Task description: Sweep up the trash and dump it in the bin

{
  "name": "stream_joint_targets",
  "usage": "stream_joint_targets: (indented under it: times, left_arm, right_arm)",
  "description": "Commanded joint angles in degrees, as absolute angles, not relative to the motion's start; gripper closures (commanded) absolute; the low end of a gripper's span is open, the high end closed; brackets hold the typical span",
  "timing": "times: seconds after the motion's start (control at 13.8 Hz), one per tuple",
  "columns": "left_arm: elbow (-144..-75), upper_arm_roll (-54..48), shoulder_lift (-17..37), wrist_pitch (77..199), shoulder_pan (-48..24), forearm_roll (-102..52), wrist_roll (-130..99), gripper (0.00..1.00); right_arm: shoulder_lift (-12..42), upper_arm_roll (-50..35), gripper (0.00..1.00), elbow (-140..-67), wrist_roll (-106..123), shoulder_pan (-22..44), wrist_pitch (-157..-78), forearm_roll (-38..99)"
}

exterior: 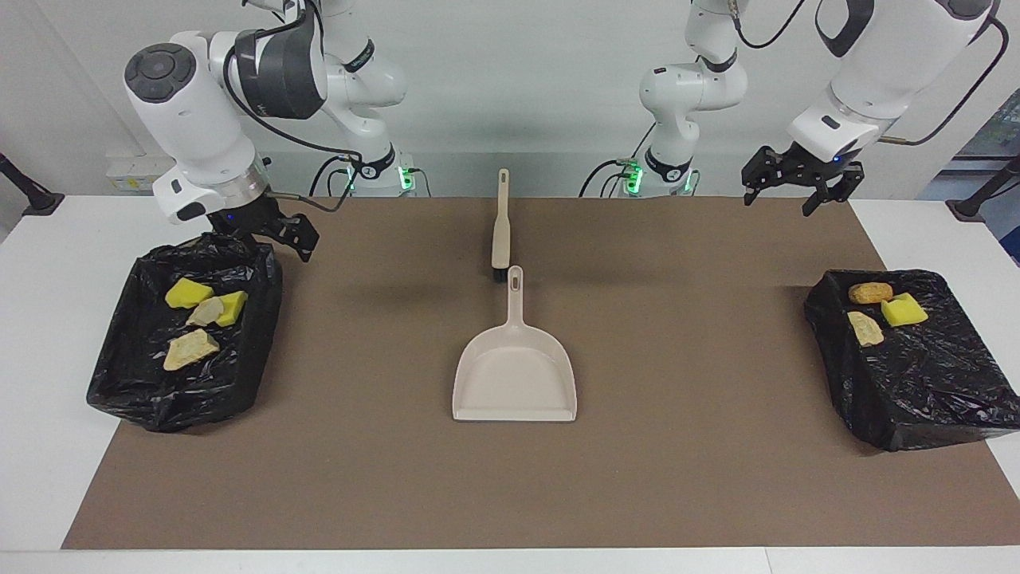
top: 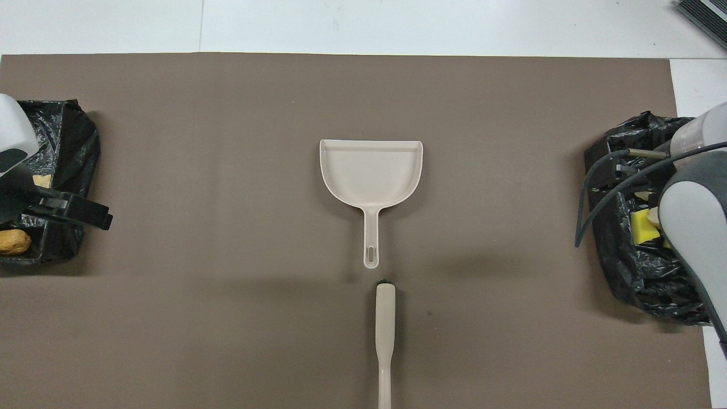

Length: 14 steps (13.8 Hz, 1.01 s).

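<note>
Trash (exterior: 191, 323) all in two black-lined bins, none loose on mat. Nearest robots: beige brush (exterior: 500, 225) flat on brown mat (exterior: 358, 446), mid tabletop, handle toward robots, bristle head just short of dustpan handle, not touching. Dustpan (exterior: 515, 375) next out, beige, flat, empty, open lip pointing away from robots. Bin (exterior: 131, 383) at right arm's end: two yellow sponge chunks (exterior: 188, 292) and two tan bread lumps (exterior: 190, 349) inside. Bin (exterior: 940, 399) at left arm's end: one yellow chunk (exterior: 904, 310), one orange-brown lump (exterior: 870, 292), one pale tan lump (exterior: 865, 328), bunched at end nearer robots. White tabletop (exterior: 48, 414) bare around mat. Right tool (exterior: 288, 231) high over robot-side corner of its bin, spread, holding nothing. Left tool (exterior: 799, 179) up high over mat edge at its own end, robot-side of its bin, fingers spread, holding nothing; in overhead view (top: 85, 213) shows over bin edge.
</note>
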<state>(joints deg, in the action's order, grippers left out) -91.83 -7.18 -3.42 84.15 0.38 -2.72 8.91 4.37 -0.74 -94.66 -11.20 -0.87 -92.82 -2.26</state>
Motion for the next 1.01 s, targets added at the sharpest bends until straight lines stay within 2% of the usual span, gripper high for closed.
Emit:
stream_joint_targets:
  times: [0.0, 0.94]
  left_arm:
    - [-92.29, -3.87, -4.39, 84.11, -3.78, -1.76, 9.05, 0.00]
    - [-92.29, -3.34, -4.48, 84.46, -1.93, -1.76, 9.23, 0.00]
  right_arm:
    - [4.39, -1.05, 0.00, -94.48, -11.34, -1.23, -93.43, -2.02]
    - [4.39, -1.05, 0.00, -94.48, -11.34, -1.32, -93.43, -2.02]
